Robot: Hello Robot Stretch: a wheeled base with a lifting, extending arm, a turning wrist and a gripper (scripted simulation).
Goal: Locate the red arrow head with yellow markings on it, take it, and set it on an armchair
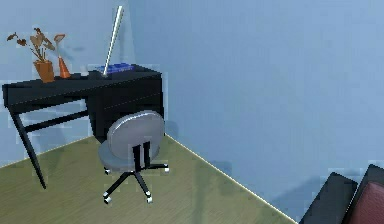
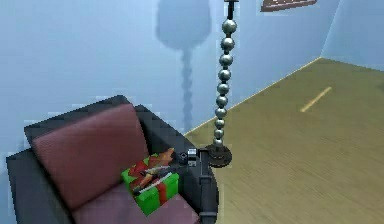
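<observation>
Probably light and stiff, the red piece [image 2: 147, 171] by the gripper is best gripped across its flats; what the hand [image 2: 164, 163] holds cannot be told.

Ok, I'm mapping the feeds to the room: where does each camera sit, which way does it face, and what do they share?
Forward view: on the robot, facing ahead and somewhat down at a black desk and grey office chair.
Arm side view: on the robot's body, facing out sideways at the armchair and floor lamp; the dark arm rises from the bottom edge.
Shared: the armchair, at the forward view's bottom right corner.
</observation>
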